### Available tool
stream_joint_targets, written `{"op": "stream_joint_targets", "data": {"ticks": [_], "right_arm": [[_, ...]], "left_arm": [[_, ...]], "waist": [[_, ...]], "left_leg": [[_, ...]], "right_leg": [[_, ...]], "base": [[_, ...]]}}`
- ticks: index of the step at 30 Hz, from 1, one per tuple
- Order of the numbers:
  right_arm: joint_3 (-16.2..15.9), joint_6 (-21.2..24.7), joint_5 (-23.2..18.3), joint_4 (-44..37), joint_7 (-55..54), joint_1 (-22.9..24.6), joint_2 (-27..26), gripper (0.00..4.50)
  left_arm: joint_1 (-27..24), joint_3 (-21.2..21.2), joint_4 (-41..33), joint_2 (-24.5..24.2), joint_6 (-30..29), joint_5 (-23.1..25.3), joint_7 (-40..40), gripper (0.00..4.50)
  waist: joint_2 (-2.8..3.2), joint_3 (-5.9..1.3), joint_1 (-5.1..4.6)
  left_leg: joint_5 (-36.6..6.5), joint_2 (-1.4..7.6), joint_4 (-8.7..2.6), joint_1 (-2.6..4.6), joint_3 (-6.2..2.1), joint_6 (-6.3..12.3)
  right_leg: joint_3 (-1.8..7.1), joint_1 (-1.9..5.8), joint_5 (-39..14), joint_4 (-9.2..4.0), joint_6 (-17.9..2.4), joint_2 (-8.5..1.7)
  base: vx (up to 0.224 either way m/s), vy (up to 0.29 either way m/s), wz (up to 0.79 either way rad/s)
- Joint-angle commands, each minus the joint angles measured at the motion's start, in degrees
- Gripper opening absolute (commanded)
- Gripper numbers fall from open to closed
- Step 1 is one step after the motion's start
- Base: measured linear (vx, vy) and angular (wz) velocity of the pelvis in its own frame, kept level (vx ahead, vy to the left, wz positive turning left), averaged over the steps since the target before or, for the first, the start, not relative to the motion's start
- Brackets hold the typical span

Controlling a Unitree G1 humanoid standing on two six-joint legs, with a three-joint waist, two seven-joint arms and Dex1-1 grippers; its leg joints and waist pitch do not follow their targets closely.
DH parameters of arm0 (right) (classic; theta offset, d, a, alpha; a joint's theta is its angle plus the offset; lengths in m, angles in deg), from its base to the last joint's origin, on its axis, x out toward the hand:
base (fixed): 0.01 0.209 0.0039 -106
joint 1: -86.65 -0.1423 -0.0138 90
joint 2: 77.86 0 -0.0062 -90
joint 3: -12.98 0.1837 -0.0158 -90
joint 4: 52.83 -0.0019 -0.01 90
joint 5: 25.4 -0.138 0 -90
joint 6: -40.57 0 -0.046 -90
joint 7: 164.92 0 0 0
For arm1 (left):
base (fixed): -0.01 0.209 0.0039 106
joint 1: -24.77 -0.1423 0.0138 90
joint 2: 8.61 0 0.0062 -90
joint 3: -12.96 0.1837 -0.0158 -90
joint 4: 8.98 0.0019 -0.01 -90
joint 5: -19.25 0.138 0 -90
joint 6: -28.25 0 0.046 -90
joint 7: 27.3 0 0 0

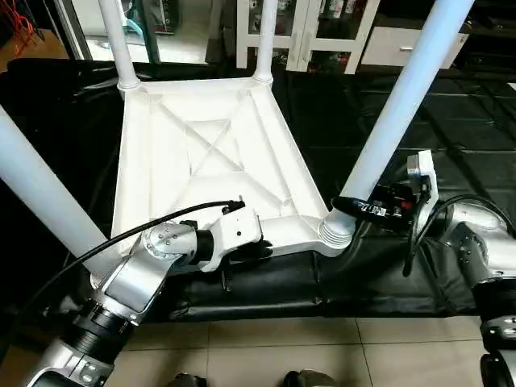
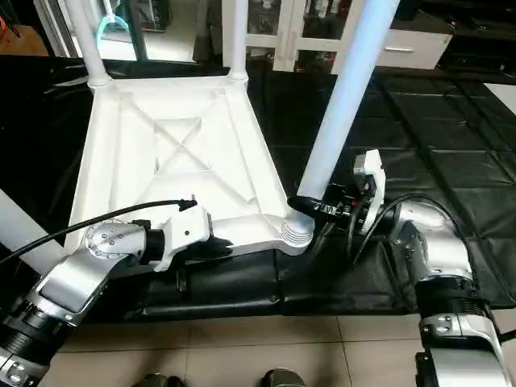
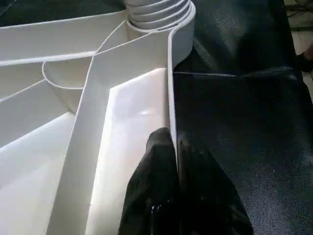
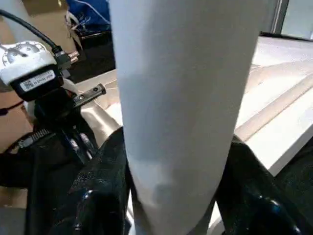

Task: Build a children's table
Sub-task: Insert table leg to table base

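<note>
The children's table lies upside down on a black mat, its white ribbed top (image 1: 201, 145) facing up. Four white legs stand in the corner sockets: two far legs (image 1: 117, 40) (image 1: 266, 36), a near-left leg (image 1: 40, 201) and a near-right leg (image 1: 395, 113). My left gripper (image 1: 262, 246) is shut on the top's near rim (image 3: 172, 98), one finger on each side of the thin wall. My right gripper (image 2: 300, 205) holds the near-right leg (image 4: 176, 98) just above its ribbed socket (image 1: 337, 234), with a black finger (image 4: 102, 186) pressed against each side.
The black mat (image 1: 403, 274) covers a raised work table under the children's table and ends above beige tiles (image 1: 282, 347) near my feet. A white glass-door cabinet (image 1: 322, 32) stands behind the mat. A black cable (image 1: 121, 234) runs along my left forearm.
</note>
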Motion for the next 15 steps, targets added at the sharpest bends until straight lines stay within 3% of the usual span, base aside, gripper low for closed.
{"op": "stream_joint_targets", "data": {"ticks": [1, 2, 15], "right_arm": [[1.8, -1.8, -0.1, 0.2, -1.7, -0.1, 0.0, 1.93], [1.7, -3.0, 0.1, -0.1, -1.5, 0.1, -0.2, 1.90], [0.8, -14.3, 1.1, -3.0, 2.2, 2.8, -1.3, 1.86]], "left_arm": [[-0.6, 2.2, -0.1, 0.0, 0.4, -0.2, -2.0, 0.00], [-0.6, 2.2, 0.0, 0.0, 0.5, -0.2, -2.0, 0.00], [-0.8, 2.5, 0.4, 0.2, 0.8, 0.1, -1.8, 0.00]], "waist": [[-0.36, -4.15, -0.10], [-0.32, -4.47, -0.12], [-0.46, -4.94, 0.00]], "left_leg": [[-7.1, 2.84, -3.84, 1.95, -1.48, 6.32], [-7.1, 2.88, -3.76, 2.03, -1.48, 6.24], [-3.6, 2.87, -3.33, 1.88, -1.38, 8.37]], "right_leg": [[1.25, 2.64, -6.3, -3.49, -15.8, -2.08], [1.22, 2.75, -6.2, -3.41, -15.8, -2.09], [1.18, 3.01, -1.4, -2.73, -16.8, -2.10]], "base": [[0.000, 0.000, 0.00], [0.000, 0.000, 0.00], [0.000, 0.000, 0.00]]}}
